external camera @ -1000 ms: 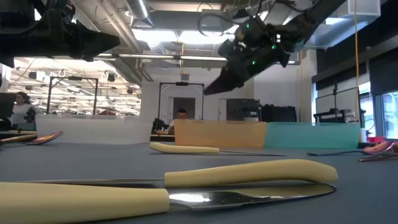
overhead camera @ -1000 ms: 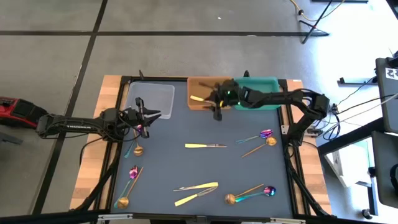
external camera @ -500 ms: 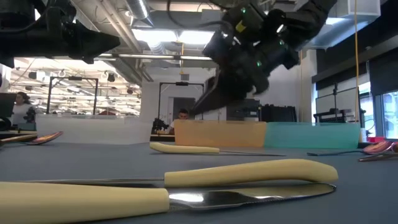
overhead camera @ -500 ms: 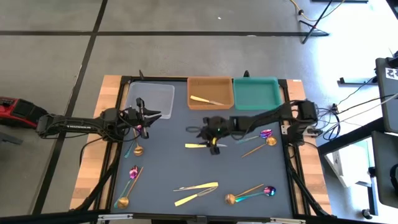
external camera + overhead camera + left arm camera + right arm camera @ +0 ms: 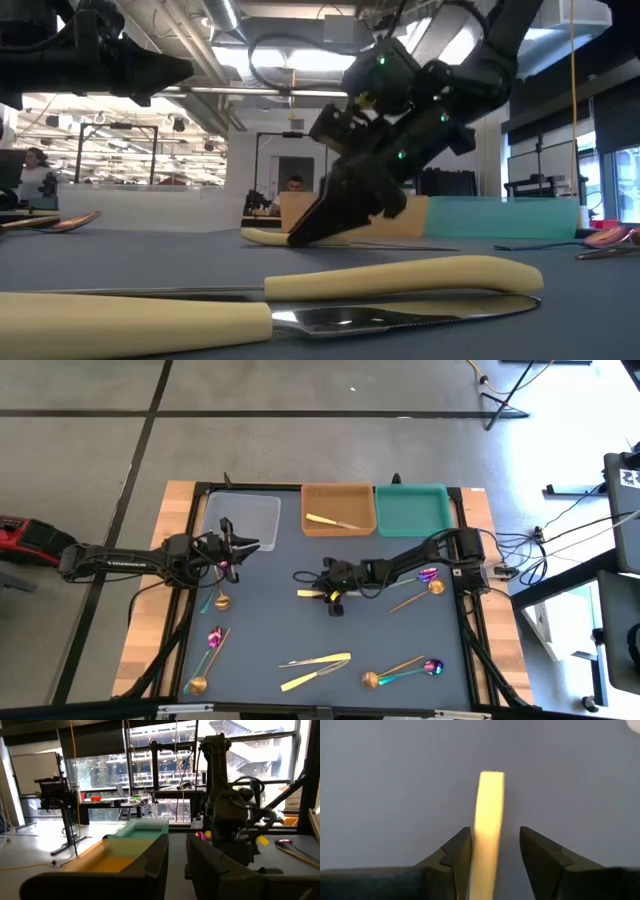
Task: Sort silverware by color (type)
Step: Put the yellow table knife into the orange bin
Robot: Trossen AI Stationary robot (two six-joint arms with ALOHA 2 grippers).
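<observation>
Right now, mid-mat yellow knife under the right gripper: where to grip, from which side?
Grip the yellow knife on its thick handle, from straight above. It lies flat, and the right gripper already straddles the handle with open fingers, one on each long side.

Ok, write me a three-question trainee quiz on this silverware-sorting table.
1. True or false: the right gripper is open, its fingers either side of a pale yellow knife handle on the mat.
2. Which tray already holds a knife? A) clear tray B) brown tray C) teal tray
3. Fill in: the left gripper is beside the ____ tray.

Key
1. True; the handle lies between the spread fingers.
2. B; one knife lies in the brown tray, while the teal tray shows none.
3. Clear; it waits next to the clear tray.
</observation>
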